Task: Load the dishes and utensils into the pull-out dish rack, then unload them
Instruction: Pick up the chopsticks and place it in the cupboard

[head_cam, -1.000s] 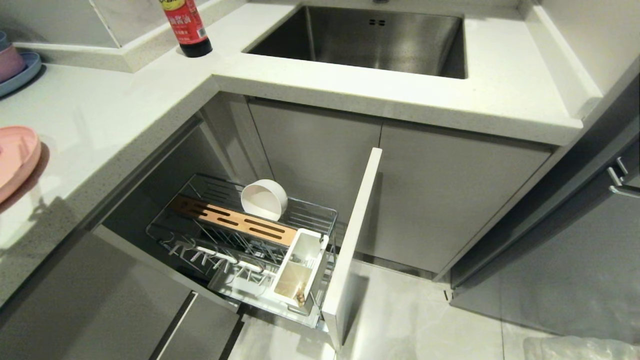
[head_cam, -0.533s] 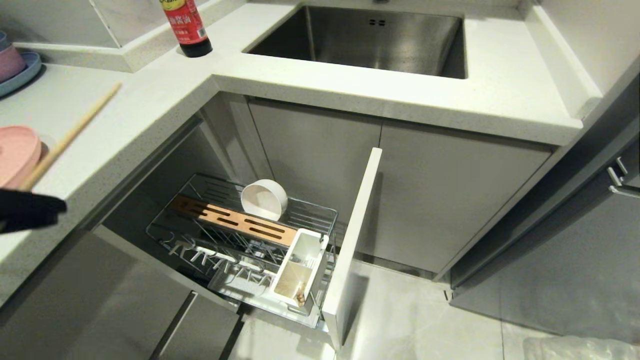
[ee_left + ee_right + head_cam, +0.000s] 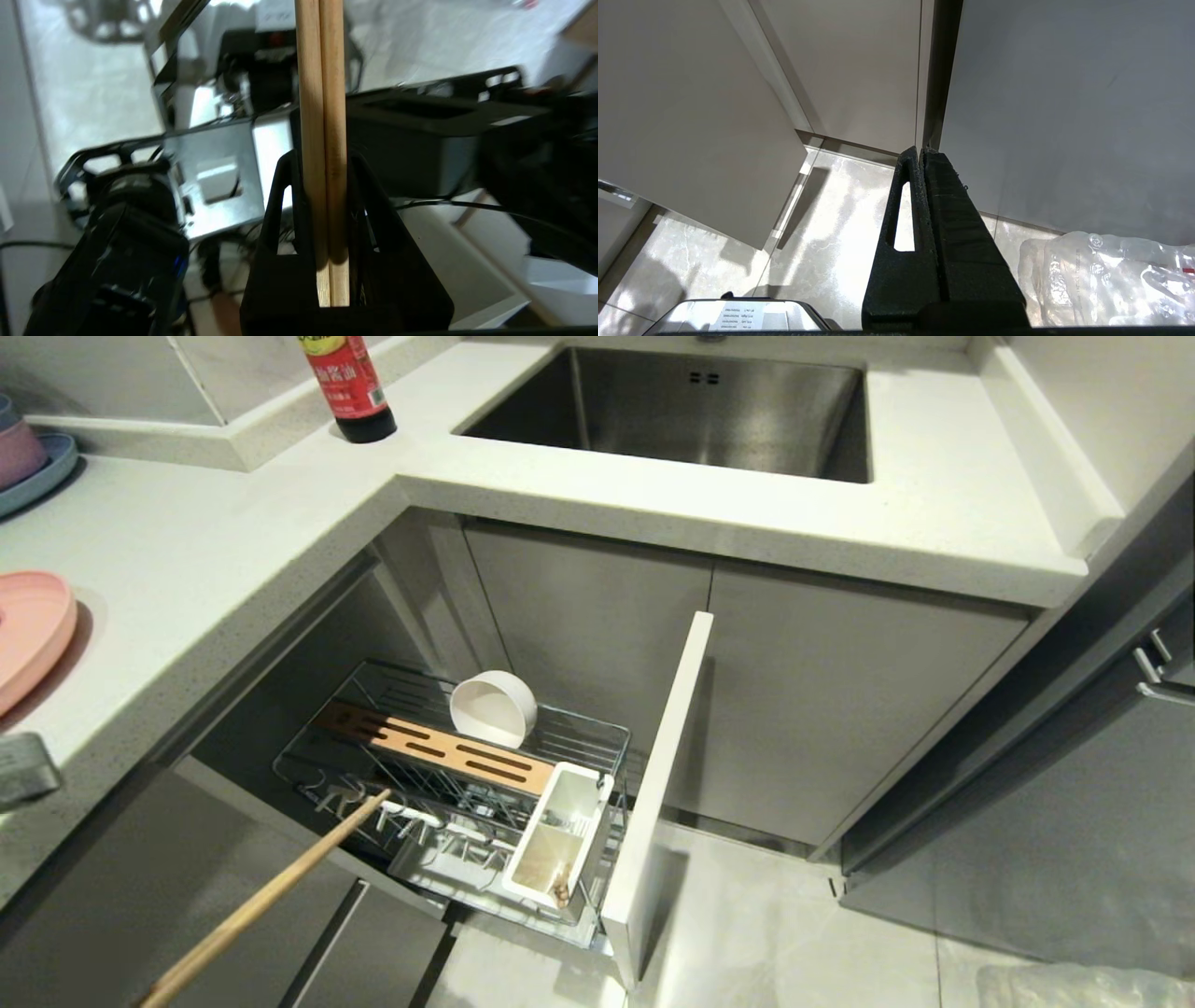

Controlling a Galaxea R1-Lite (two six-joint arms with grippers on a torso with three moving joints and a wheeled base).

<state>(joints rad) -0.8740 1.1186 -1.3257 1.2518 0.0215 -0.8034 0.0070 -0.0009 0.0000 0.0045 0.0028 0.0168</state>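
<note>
Two thin light wooden chopsticks [image 3: 323, 140] sit pinched in the left gripper [image 3: 327, 161] before the chrome wire pull-out dish rack [image 3: 448, 775], right gripper [image 3: 921, 151] pressed together.

The chopsticks [image 3: 266, 899] are swinging from over the tabletop [image 3: 177, 560] at upper left down to lower left, tips now nearing the pull-out dish rack [image 3: 448, 784].
</note>
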